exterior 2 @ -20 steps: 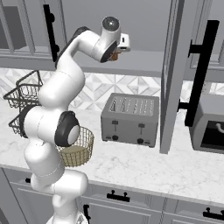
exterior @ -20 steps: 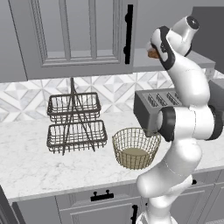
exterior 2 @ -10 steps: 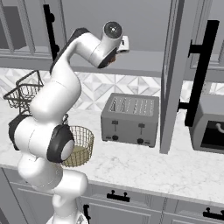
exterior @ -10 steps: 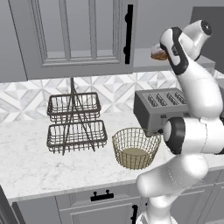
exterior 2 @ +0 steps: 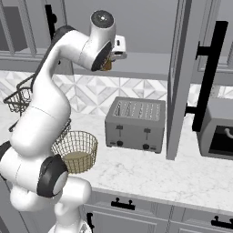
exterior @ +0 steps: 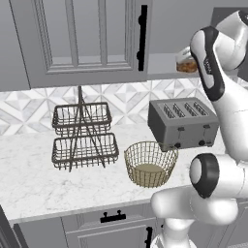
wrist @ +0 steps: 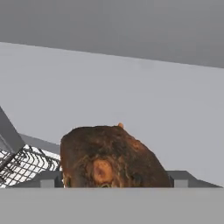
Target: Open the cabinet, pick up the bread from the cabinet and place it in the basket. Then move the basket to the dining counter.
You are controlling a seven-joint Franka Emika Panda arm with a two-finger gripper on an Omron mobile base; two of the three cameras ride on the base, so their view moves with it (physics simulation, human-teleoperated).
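Observation:
The bread (wrist: 109, 157), a small brown loaf, is held in my gripper, on its way out of the open cabinet (exterior 2: 145, 66). It also shows past my wrist as the bread (exterior: 185, 65) and under my hand as the bread (exterior 2: 107, 66). My gripper (wrist: 114, 178) is closed on the loaf, one fingertip on each side. The cabinet's right door (exterior 2: 179, 82) stands swung out; its left door (exterior: 82, 38) is shut. The gold wire basket (exterior: 150, 163) sits on the worktop below; it holds nothing. The dining counter is out of view.
A grey toaster (exterior: 181, 123) stands behind the basket, under the cabinet opening. The dark two-tier wire rack (exterior: 85, 135) is to the left. The open door's edge and long black handle (exterior 2: 209, 77) jut out right of the toaster, beside a microwave (exterior 2: 220, 134).
My arm has drawn back out of the cabinet, and the hand has brought the loaf with it. The jaws stay closed. Nothing on the worktop has moved.

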